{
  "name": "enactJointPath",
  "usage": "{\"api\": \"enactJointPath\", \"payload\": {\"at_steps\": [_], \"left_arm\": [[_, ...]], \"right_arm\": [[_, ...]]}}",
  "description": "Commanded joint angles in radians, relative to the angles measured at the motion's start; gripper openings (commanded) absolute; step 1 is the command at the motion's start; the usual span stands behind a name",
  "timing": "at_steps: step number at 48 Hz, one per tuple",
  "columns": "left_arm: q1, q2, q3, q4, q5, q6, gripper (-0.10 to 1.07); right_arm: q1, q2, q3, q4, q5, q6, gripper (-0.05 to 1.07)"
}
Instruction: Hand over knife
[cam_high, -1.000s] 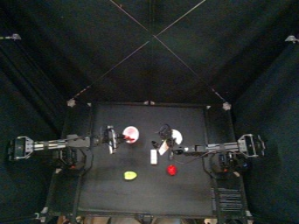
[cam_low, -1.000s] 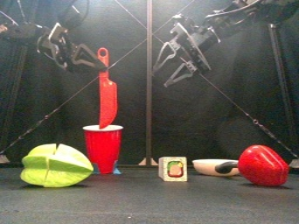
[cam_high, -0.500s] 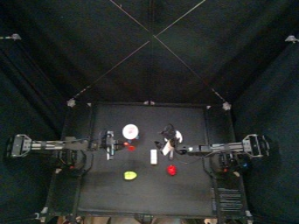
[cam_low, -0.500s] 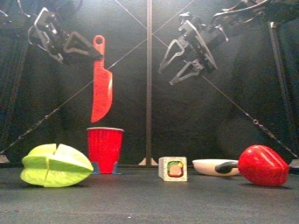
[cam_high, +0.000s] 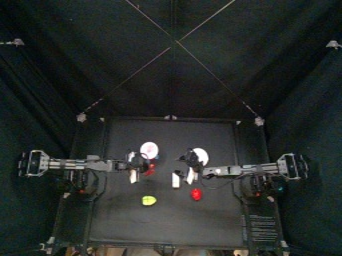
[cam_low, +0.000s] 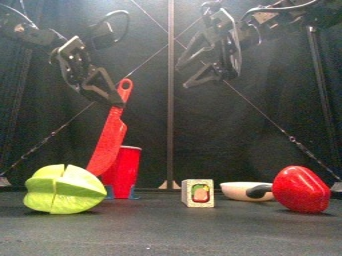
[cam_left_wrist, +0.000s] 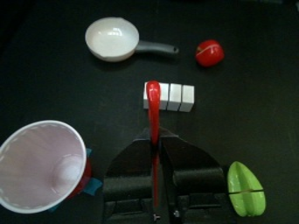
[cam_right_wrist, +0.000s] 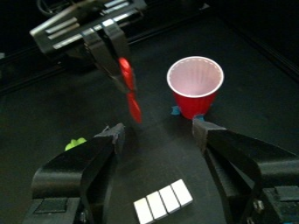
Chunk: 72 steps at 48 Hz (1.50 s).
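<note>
The knife (cam_low: 108, 136) is red, with a long blade and a handle with a hole. My left gripper (cam_low: 96, 82) is shut on its handle and holds it tilted in the air, blade tip down beside the red cup (cam_low: 124, 172). In the left wrist view the knife (cam_left_wrist: 152, 105) runs out from between the jaws over a row of white blocks (cam_left_wrist: 176, 96). My right gripper (cam_low: 211, 55) hangs open and empty to the right of it, apart from it. The right wrist view shows the left gripper (cam_right_wrist: 96, 31) with the blurred knife (cam_right_wrist: 128, 80) ahead of my open right gripper (cam_right_wrist: 158, 144).
On the table stand a green lump (cam_low: 63, 189), a small white-and-green block (cam_low: 198, 192), a white ladle-like bowl (cam_low: 246, 190) and a red round fruit (cam_low: 301, 189). From above, the left gripper (cam_high: 135, 168) and right gripper (cam_high: 201, 172) face each other over the table (cam_high: 114, 215).
My left gripper has lifted the knife up out of the red cup, then tilted it and lowered it toward the middle. The right gripper has shifted slightly toward the near side of the table.
</note>
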Motion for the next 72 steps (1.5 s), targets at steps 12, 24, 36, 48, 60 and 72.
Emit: {"api": "enactJointPath", "payload": {"at_steps": [12,24,36,48,60,72], "left_arm": [[-0.005,0.126,-0.117,0.029,0.049,0.003,0.32],[-0.018,0.156,-0.137,0.058,0.048,0.003,0.32],[-0.052,0.156,-0.143,0.1,0.038,0.002,0.32],[-0.051,0.156,-0.143,0.1,0.017,0.002,0.32],[-0.051,0.158,-0.141,0.1,0.017,0.002,0.32],[-0.052,0.158,-0.141,0.1,0.017,0.002,0.32]], "right_arm": [[-0.014,0.044,-0.035,-0.051,-0.023,-0.005,0.95],[-0.026,0.112,-0.097,-0.149,-0.064,-0.006,0.95],[-0.052,0.169,-0.146,-0.181,-0.123,-0.006,0.95],[-0.083,0.235,-0.19,-0.186,-0.184,-0.006,0.95],[-0.094,0.273,-0.209,-0.181,-0.23,-0.006,0.94],[-0.101,0.278,-0.207,-0.158,-0.232,-0.005,0.91]]}}
